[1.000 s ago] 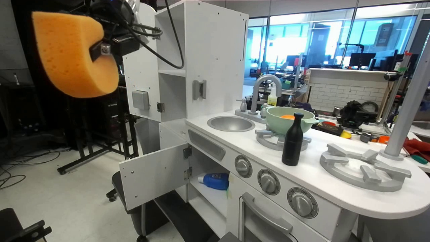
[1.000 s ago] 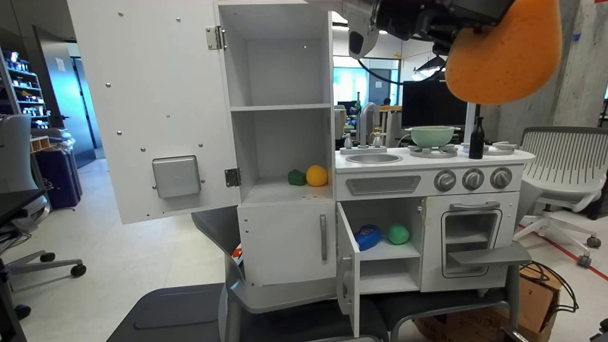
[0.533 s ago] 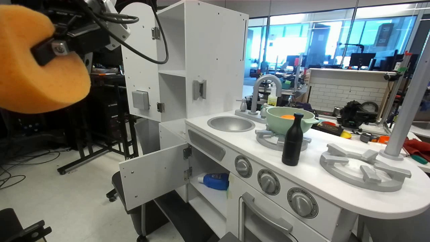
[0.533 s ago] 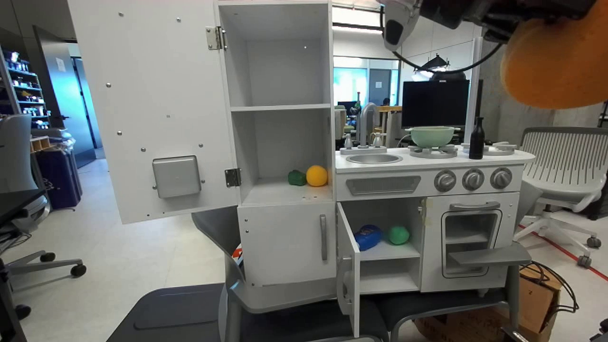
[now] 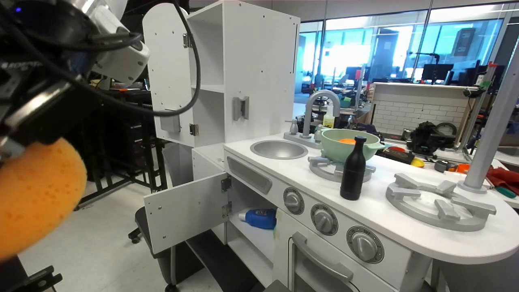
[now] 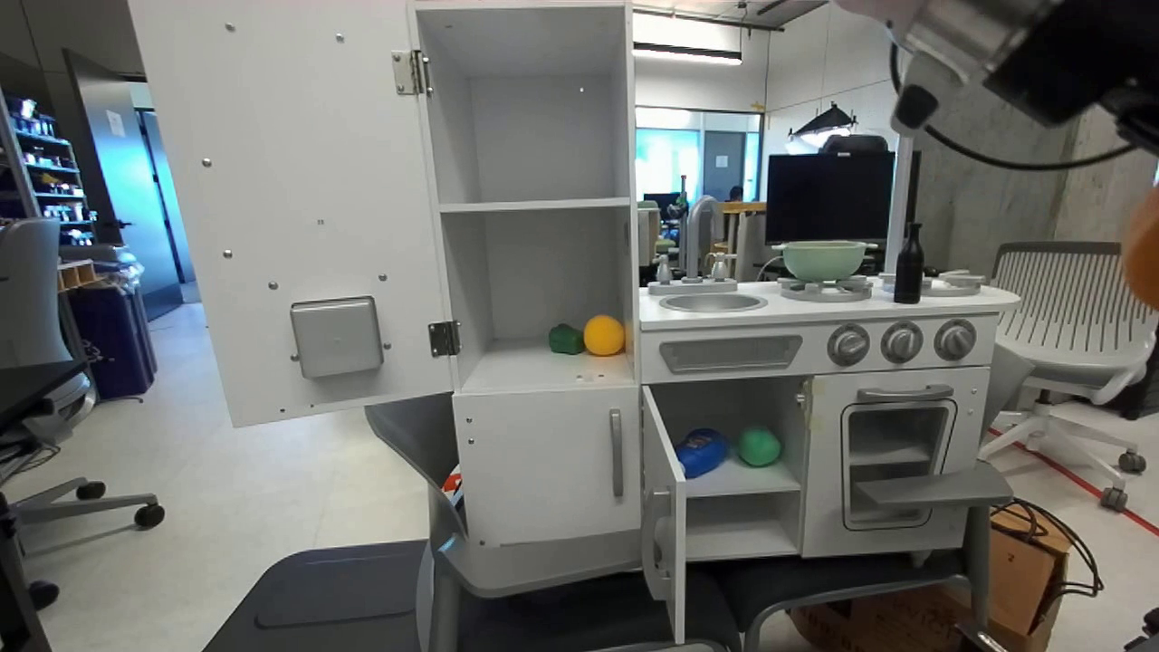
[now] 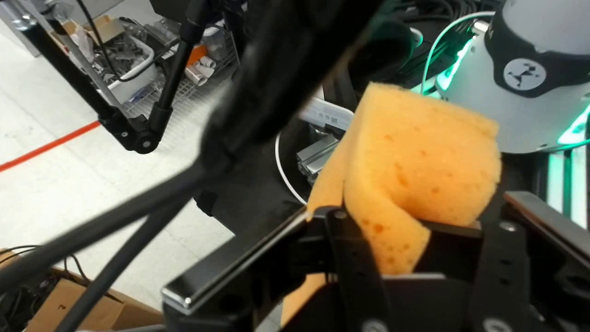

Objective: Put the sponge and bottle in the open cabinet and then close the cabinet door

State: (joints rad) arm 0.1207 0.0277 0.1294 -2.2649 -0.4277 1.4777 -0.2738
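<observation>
Squeezed and folded between the fingers of my gripper point(image 7: 392, 223) is the yellow-orange sponge point(image 7: 424, 157). In an exterior view the sponge point(image 5: 38, 194) hangs in the air at the left edge, partly cut off. Only a sliver of the sponge point(image 6: 1144, 249) shows in an exterior view, at the right edge. The black bottle point(image 5: 353, 174) stands upright on the white counter, in front of the green bowl and away from my gripper. Under the sink is the white cabinet point(image 6: 747, 482), its door point(image 5: 186, 213) swung wide outward. The cabinet door's grey handle shows edge-on point(image 6: 663, 530).
On the cabinet shelf lie a blue container point(image 5: 259, 219) and a green ball point(image 6: 759, 446). The green bowl point(image 5: 344, 148) sits on a burner beside the sink point(image 5: 279, 150). The tall upper door point(image 6: 308, 217) stands open. An arm cable point(image 5: 162, 111) loops past it. The robot base point(image 7: 525, 115) lies behind the sponge.
Carrying the sponge, my gripper has moved outward to the edge of both exterior views, away from the kitchen, and hangs lower. Bottle, cabinet and door have stayed put.
</observation>
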